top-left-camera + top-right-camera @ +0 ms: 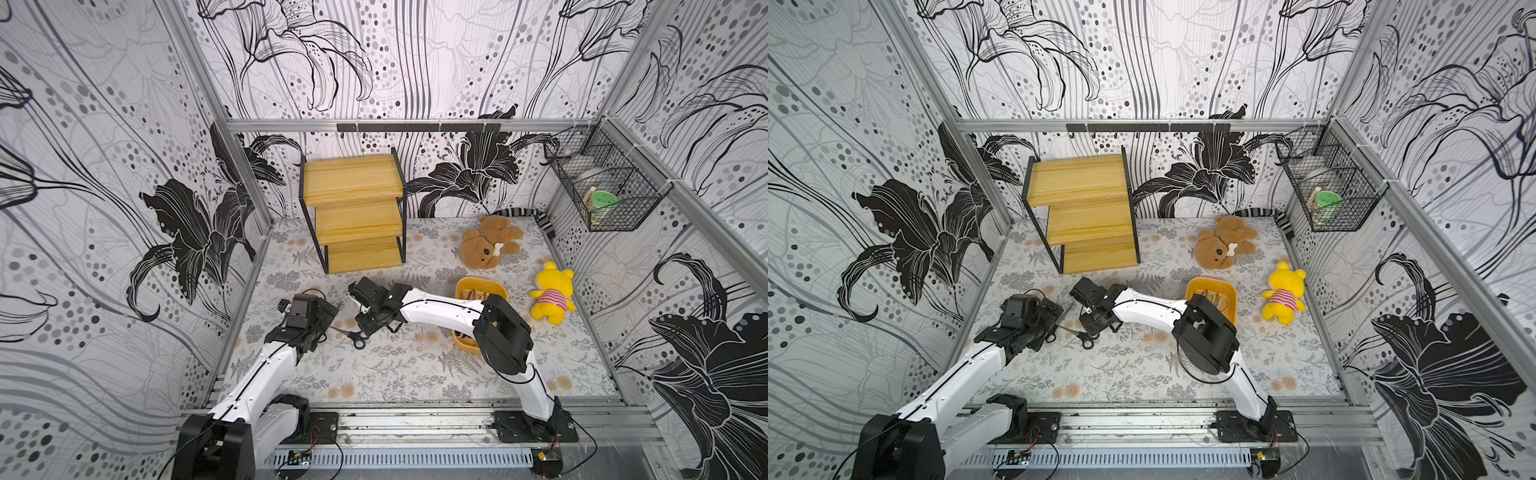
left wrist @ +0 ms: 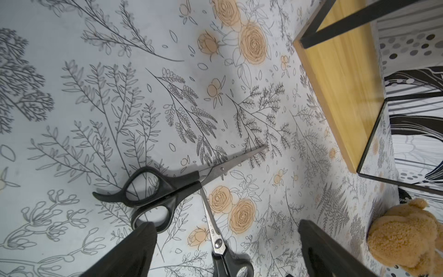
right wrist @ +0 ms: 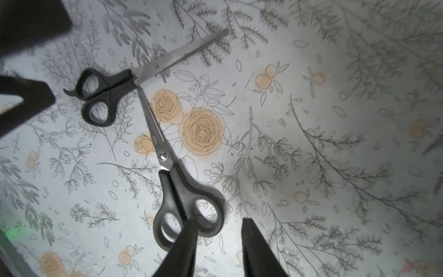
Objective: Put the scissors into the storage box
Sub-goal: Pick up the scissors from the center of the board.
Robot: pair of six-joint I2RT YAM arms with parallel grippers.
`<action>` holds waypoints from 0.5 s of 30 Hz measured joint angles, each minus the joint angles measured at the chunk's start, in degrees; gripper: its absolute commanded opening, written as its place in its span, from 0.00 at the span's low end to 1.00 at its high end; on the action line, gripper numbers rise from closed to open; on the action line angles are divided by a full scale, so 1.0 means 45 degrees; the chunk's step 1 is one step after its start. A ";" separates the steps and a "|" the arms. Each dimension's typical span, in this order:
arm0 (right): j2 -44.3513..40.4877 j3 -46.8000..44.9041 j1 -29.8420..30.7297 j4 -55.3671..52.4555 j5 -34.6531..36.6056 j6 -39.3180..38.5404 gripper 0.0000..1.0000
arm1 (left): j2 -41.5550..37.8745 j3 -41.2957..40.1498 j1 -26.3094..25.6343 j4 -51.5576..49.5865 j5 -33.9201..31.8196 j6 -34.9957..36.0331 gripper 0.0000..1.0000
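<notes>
Two black-handled scissors lie on the flowered table between my grippers. One pair (image 3: 103, 96) points its blades away. The tip of the other pair (image 3: 182, 199) touches the first pair's handle. My right gripper (image 3: 220, 225) hovers over the second pair's handle rings, open, with one finger (image 3: 187, 242) overlapping a ring and table showing in the gap. My left gripper (image 2: 225, 223) is wide open, straddling that pair's blade (image 2: 211, 223), with one finger by the other pair's handle (image 2: 148, 191). In both top views the yellow-orange storage box (image 1: 482, 284) (image 1: 1210, 286) sits to the right, partly behind my right arm, with scissors (image 1: 1214, 301) inside.
A tiered wooden shelf (image 1: 353, 208) stands at the back. A brown teddy (image 1: 488, 245) and a yellow plush bear (image 1: 552, 295) lie at the right, near the box. A black wire basket (image 1: 602, 191) hangs on the right wall.
</notes>
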 measured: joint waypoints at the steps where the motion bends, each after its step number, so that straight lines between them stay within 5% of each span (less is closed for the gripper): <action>1: 0.0073 0.0049 0.0034 -0.0087 -0.0005 -0.0044 0.38 | -0.0053 -0.0029 0.0078 0.0000 0.0005 0.0000 0.97; 15: 0.1243 0.1243 0.0087 -0.1103 0.0287 -0.0180 0.36 | -0.0282 -0.0505 0.0573 0.0005 0.0131 0.0233 0.97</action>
